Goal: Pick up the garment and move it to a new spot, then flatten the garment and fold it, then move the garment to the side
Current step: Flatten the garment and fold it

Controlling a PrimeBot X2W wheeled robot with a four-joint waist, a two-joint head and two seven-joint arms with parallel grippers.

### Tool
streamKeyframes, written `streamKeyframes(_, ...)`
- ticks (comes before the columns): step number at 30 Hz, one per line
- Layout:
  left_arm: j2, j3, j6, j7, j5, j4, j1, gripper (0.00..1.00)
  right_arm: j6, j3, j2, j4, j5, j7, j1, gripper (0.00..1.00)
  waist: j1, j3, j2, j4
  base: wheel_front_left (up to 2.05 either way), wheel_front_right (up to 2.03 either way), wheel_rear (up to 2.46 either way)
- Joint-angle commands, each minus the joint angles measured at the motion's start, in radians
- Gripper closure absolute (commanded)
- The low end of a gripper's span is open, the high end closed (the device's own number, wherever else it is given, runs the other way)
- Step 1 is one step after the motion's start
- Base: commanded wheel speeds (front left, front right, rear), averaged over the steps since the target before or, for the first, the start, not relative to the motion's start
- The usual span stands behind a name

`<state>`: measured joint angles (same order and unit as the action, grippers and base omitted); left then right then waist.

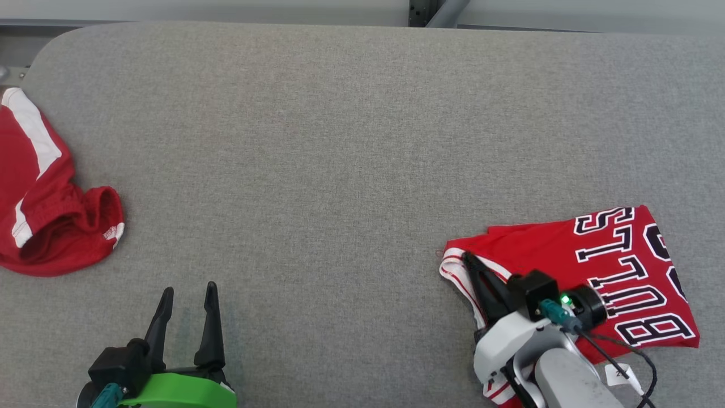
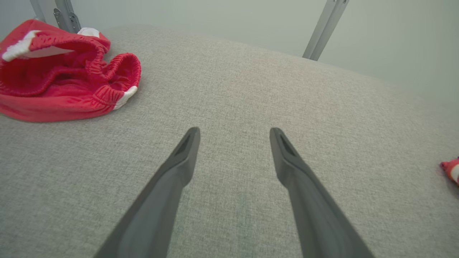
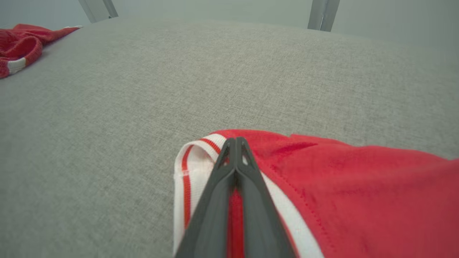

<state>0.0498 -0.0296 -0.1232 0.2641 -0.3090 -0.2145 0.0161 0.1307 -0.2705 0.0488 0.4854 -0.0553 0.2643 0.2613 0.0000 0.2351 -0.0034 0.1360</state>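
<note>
Two garments: one folded red jersey and one crumpled pair of red shorts, both on the one grey fabric-covered table.
Jersey look: shiny red cloth folded into a rough rectangle, with a row of black block letters edged in white running sideways across its top face.
Jersey trim: a white band with thin red stripes runs along the left edge; in the right wrist view it curls round the far left corner of the jersey.
Jersey place: lower right of the head view, well apart from the shorts.
Shorts look: matte red with white side panels and a gathered waistband, lying in a heap.
Shorts place: left edge of the head view; upper left of the left wrist view; upper left corner of the right wrist view.
Grippers: two, each with two long dark fingers.
Left gripper: lower left of the head view, over bare table with its fingers spread wide and nothing between them; the left wrist view shows the same gap.
Right gripper: lower right of the head view, fingers pressed together and lying on the jersey's striped left edge.
Right grip: in the right wrist view the closed tips rest on the trim; whether any cloth is pinched between them cannot be told.
</note>
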Motion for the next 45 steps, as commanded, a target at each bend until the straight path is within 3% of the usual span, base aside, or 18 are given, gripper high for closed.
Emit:
streamKeyframes(1,0.002,0.005,-0.002,0.000,-0.006,-0.001,-0.004,0.00,0.000,-0.011,0.003,0.019,-0.003,0.000,-0.016,1.00,0.0000,-0.003,0.0034,-0.002,0.00,0.00,0.00)
streamKeyframes(12,0.002,0.006,-0.001,0.000,-0.010,-0.005,0.008,0.00,0.000,-0.134,0.004,0.070,-0.035,0.000,-0.003,1.00,0.0000,-0.019,0.0034,-0.020,0.00,0.00,0.00)
streamKeyframes(17,0.002,0.015,0.001,0.000,-0.007,-0.003,0.022,0.00,0.000,-0.112,0.004,-0.005,-0.056,0.000,-0.025,1.00,0.0000,-0.050,0.0034,-0.041,0.00,0.00,0.00)
streamKeyframes(19,0.002,0.021,0.003,0.000,-0.006,0.000,0.033,0.00,0.000,-0.087,0.003,-0.065,-0.055,0.000,-0.051,0.58,0.0000,-0.071,0.0034,-0.052,0.00,0.00,0.00)
streamKeyframes(20,0.002,0.023,0.004,0.000,-0.004,0.003,0.040,0.00,0.000,-0.066,0.004,-0.102,-0.048,0.000,-0.065,0.25,0.0000,-0.082,0.0034,-0.056,0.00,0.00,0.00)
streamKeyframes(21,0.002,0.026,0.005,0.000,-0.004,0.005,0.046,0.00,0.000,-0.044,0.004,-0.138,-0.042,0.000,-0.085,0.00,0.0000,-0.093,0.0034,-0.062,0.00,0.00,0.00)
streamKeyframes(30,0.002,0.052,0.008,0.000,0.014,0.034,0.119,0.00,0.000,0.178,0.011,-0.349,0.032,0.000,-0.248,0.00,0.0000,-0.175,0.0034,-0.120,0.00,0.00,0.00)
streamKeyframes(39,0.002,0.059,0.003,0.000,0.041,0.043,0.168,0.00,0.000,0.404,0.055,-0.349,0.021,0.000,-0.362,0.00,0.0000,-0.238,0.0034,-0.149,0.00,0.00,0.00)
streamKeyframes(45,0.002,0.063,0.000,0.000,0.053,0.047,0.183,0.00,0.000,0.452,0.071,-0.310,0.004,0.000,-0.398,0.00,0.0000,-0.253,0.0034,-0.152,0.00,0.00,0.00)
